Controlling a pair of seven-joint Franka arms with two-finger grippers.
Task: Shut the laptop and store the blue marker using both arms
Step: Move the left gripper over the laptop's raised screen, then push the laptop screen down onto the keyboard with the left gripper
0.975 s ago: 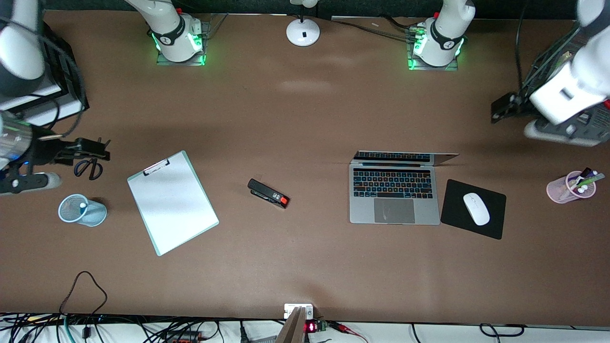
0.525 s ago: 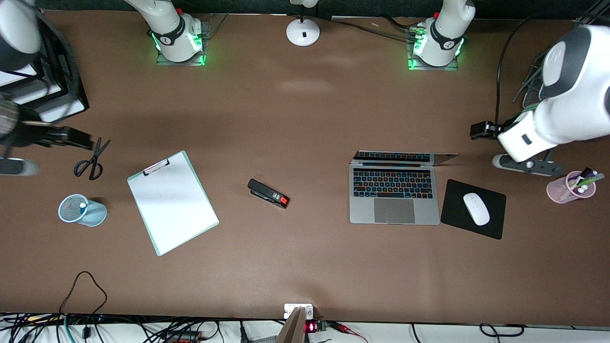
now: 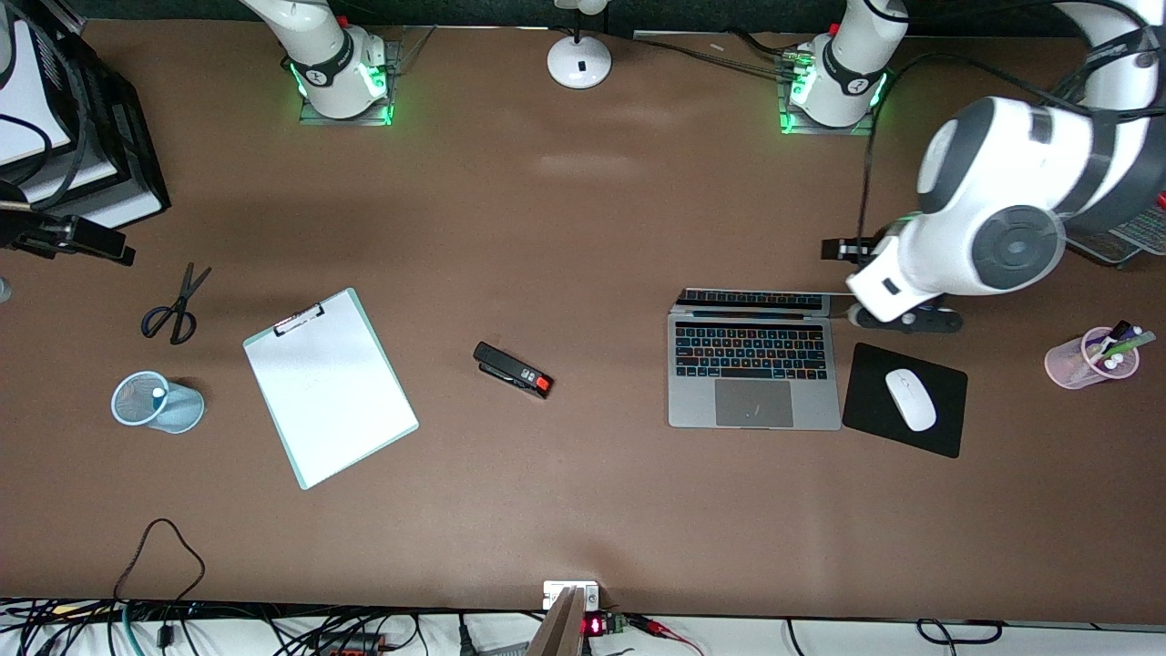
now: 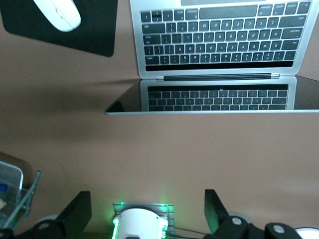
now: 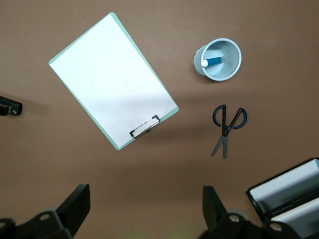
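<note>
Marker (image 5: 213,61) half hidden in mesh cup (image 5: 218,59); laptop (image 3: 754,369) open.

Silver laptop (image 3: 754,364); blue marker (image 5: 213,61); brown table (image 3: 583,228).

Blue marker (image 5: 214,61) in mesh cup (image 5: 220,60), scissors (image 5: 227,127) beside clipboard (image 5: 112,82), mouse (image 3: 910,399) on pad (image 3: 938,433)

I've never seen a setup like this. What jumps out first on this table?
The big white left arm looms over the open laptop, whose keys glow in colours, at its end of the table. Toward the right arm's end lie a white clipboard and a blue mesh cup holding a blue marker.
</note>
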